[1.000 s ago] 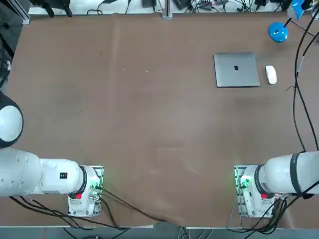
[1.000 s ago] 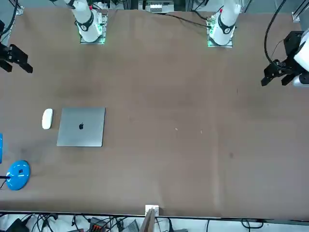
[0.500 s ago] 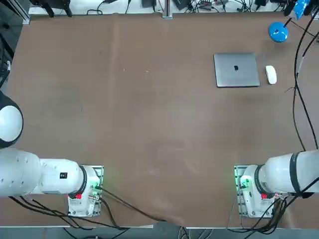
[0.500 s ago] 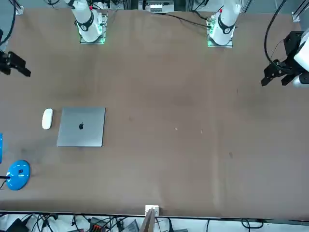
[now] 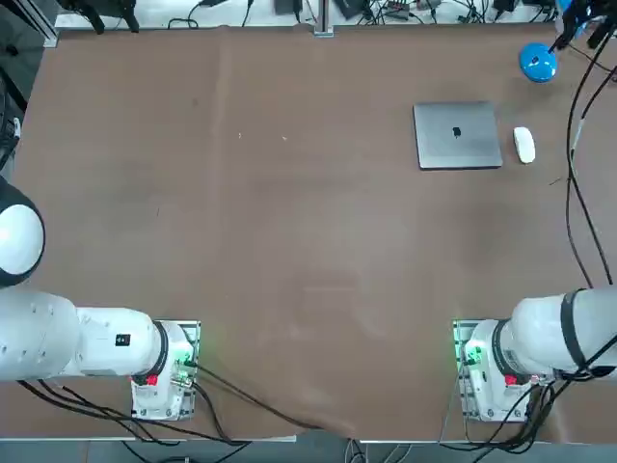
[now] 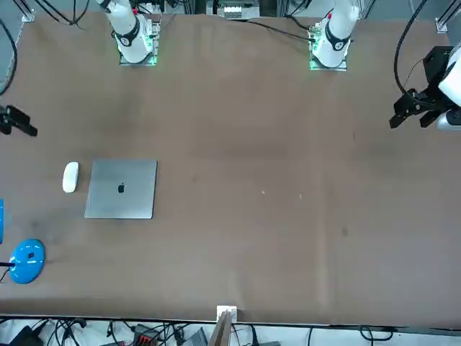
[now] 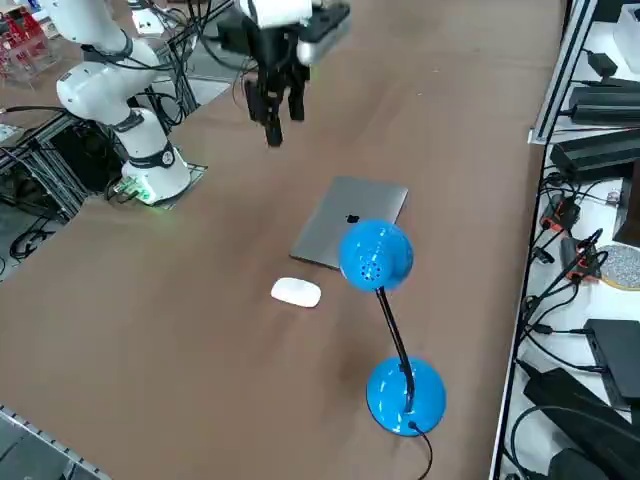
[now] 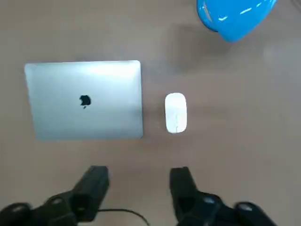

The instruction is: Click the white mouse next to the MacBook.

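My right gripper [image 8: 139, 188] high above the table, fingers spread, holding nothing, mouse [image 8: 176, 112] flat on the table just beside the closed MacBook [image 8: 83, 100], blue lamp [image 7: 378, 258] near them.

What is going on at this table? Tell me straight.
The robot's right arm is in the air over the table, with the right gripper open and empty, looking down on the closed MacBook and the white mouse. The mouse lies flat on the table beside the laptop, apart from it, and nothing touches it: the click is not yet done. A blue desk lamp stands close by, its head hanging near the mouse and laptop.
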`<state>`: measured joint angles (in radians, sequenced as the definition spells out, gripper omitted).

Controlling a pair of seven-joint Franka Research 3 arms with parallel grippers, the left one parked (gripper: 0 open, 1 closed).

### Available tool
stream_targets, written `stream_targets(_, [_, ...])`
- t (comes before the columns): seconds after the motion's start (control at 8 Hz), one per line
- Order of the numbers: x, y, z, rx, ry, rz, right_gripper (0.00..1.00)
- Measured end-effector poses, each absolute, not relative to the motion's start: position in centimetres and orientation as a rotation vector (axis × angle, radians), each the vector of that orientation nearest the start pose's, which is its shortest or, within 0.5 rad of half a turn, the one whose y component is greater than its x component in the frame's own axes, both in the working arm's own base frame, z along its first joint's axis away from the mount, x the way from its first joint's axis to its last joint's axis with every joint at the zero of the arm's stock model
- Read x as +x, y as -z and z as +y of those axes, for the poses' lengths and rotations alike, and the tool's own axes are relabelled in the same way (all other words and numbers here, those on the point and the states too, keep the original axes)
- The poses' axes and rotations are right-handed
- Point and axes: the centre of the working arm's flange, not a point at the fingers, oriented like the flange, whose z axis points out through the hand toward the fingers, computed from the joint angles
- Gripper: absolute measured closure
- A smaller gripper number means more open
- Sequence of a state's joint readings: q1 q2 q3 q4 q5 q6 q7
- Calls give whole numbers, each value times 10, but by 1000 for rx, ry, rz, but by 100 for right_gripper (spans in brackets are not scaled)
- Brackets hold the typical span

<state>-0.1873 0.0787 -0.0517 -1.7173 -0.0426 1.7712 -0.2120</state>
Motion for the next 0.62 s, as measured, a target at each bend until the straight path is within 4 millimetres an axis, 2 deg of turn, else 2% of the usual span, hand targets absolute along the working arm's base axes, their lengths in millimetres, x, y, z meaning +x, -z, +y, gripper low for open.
stream_targets(0.12, [567,-504,-154,-3181,-45,0,44])
stream_targets(0.25, [564,-482,-165,-3181,-37,-36,46])
stream_targets(0.5, [556,-438,-176,-3180,-35,-61,80])
stream_targets(0.62, [553,-417,-175,-3177,-45,-68,83])
